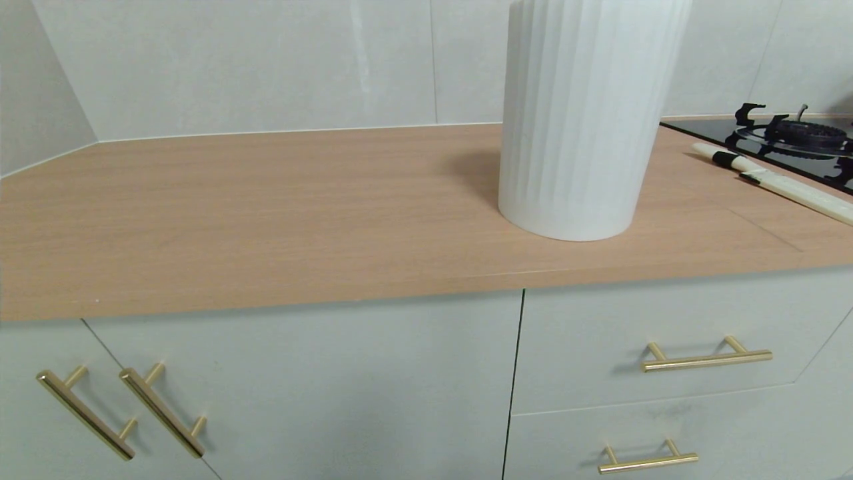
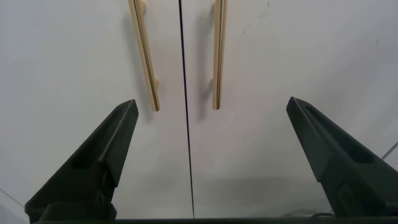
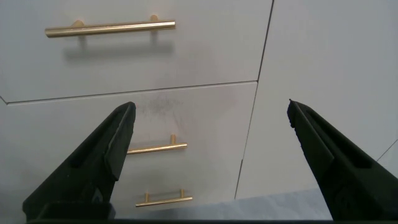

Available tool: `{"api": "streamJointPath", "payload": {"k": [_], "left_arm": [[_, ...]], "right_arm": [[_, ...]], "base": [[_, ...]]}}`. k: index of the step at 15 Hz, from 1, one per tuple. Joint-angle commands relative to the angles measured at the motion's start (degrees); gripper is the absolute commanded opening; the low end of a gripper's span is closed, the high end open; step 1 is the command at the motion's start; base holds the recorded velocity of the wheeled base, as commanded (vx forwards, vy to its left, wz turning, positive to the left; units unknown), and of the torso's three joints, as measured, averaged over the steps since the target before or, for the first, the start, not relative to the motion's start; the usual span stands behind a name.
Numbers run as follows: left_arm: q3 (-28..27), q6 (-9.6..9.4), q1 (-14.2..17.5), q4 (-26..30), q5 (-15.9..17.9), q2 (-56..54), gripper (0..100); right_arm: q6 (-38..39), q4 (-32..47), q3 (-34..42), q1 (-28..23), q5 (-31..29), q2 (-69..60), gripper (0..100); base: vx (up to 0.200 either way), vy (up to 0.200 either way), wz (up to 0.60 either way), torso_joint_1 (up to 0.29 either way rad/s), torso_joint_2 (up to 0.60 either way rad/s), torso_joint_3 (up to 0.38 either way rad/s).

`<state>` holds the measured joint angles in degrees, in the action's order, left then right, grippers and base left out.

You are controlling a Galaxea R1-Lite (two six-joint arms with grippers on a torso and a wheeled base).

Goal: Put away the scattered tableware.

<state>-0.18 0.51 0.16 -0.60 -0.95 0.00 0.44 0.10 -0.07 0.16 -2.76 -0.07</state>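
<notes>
A tall white ribbed container point(image 1: 586, 113) stands on the wooden counter point(image 1: 266, 213), right of centre. At the far right lies a cream-and-black utensil point(image 1: 776, 180), like paired chopsticks, next to the hob. My left gripper point(image 2: 211, 112) is open and empty, facing two white cupboard doors with gold handles point(image 2: 144, 53). My right gripper point(image 3: 211, 115) is open and empty too, facing white drawer fronts with gold handles point(image 3: 111, 27).
A black glass hob point(image 1: 786, 143) with a burner grate sits at the counter's far right. Grey tiled walls close the back and the left corner. Below the counter are cupboard doors point(image 1: 300, 393) on the left and drawers point(image 1: 673, 347) on the right.
</notes>
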Motion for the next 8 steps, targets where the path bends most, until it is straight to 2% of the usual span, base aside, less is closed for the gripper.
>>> {"api": "streamJointPath", "payload": {"k": [1, 8], "left_arm": [[0.0, 0.02, 0.0, 0.0, 0.0, 0.0, 100], [0.0, 0.02, 0.0, -0.1, 0.0, 0.0, 100]], "right_arm": [[0.0, 0.0, 0.0, 0.0, 0.0, 0.1, 100], [0.1, 0.0, 0.0, 0.1, 0.0, 0.1, 100]], "base": [[0.0, 0.0, 0.0, 0.0, 0.0, 0.0], [0.0, 0.0, 0.0, 0.0, 0.0, 0.0]]}}
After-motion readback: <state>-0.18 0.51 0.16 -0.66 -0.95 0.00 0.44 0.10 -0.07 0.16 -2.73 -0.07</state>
